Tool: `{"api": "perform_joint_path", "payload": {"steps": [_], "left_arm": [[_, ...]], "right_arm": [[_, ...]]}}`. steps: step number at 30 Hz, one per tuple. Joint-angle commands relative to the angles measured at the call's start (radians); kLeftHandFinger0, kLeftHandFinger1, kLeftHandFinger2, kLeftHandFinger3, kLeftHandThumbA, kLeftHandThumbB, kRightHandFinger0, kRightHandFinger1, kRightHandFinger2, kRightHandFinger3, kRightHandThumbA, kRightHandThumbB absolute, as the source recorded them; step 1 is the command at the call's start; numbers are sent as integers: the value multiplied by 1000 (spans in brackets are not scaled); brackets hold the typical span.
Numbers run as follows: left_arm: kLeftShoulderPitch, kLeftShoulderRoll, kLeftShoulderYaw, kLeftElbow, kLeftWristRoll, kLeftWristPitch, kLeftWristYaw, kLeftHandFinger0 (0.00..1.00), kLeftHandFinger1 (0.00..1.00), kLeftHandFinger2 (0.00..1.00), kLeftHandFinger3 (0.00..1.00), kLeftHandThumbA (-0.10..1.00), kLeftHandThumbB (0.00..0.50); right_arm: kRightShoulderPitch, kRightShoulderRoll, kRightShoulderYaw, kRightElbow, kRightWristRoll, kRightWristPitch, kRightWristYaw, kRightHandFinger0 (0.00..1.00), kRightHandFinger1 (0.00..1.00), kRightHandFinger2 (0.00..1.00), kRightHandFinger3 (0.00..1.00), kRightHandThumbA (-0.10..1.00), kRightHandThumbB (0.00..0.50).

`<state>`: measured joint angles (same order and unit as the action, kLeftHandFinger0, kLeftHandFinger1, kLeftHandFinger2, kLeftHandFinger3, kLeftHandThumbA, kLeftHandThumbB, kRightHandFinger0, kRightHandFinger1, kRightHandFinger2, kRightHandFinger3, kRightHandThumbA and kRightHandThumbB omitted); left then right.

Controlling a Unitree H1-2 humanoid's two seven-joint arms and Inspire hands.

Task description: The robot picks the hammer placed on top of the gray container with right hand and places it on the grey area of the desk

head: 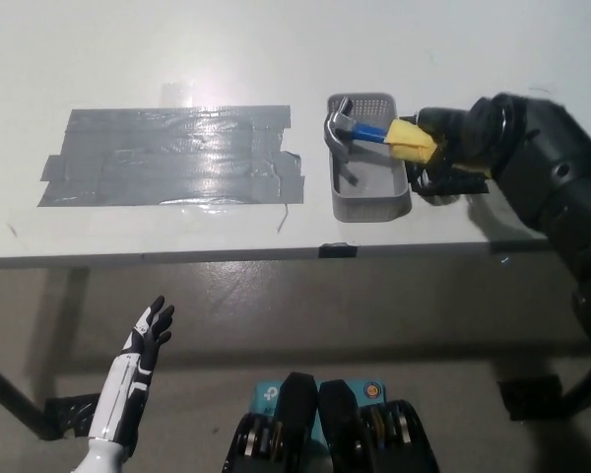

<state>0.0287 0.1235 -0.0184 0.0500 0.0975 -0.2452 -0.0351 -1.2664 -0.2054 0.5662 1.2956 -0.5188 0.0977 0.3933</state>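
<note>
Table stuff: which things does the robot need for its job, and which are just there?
Needed:
- yellow and blue handled steel hammer
- small gray plastic basket
- patch of grey tape
- black right hand, holding the hammer

Just there:
- white left hand, open below the white table
</note>
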Motion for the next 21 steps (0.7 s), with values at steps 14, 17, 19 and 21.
{"api": "perform_joint_path", "payload": {"steps": [14,17,19,21], "left_arm": [[-40,22,-4,-15,-25,-8,-30,1000,1000,1000,1000,1000,308],[-45,23,-4,-12,-31,-7,-32,1000,1000,1000,1000,1000,301],[-46,22,-4,-8,-31,-12,-30,1000,1000,1000,1000,1000,290],[-47,24,-5,-4,-23,-19,-28,1000,1000,1000,1000,1000,284]], "right_arm": [[4,-6,-23,-10,-47,-118,-531,163,491,658,378,-100,219],[-8,-16,-67,-10,-4,-170,-560,3,393,655,229,-100,198],[-13,-21,-102,-9,25,-217,-584,11,562,883,402,-100,173],[-24,-25,-113,-22,19,-223,-602,55,623,924,909,-100,142]]}}
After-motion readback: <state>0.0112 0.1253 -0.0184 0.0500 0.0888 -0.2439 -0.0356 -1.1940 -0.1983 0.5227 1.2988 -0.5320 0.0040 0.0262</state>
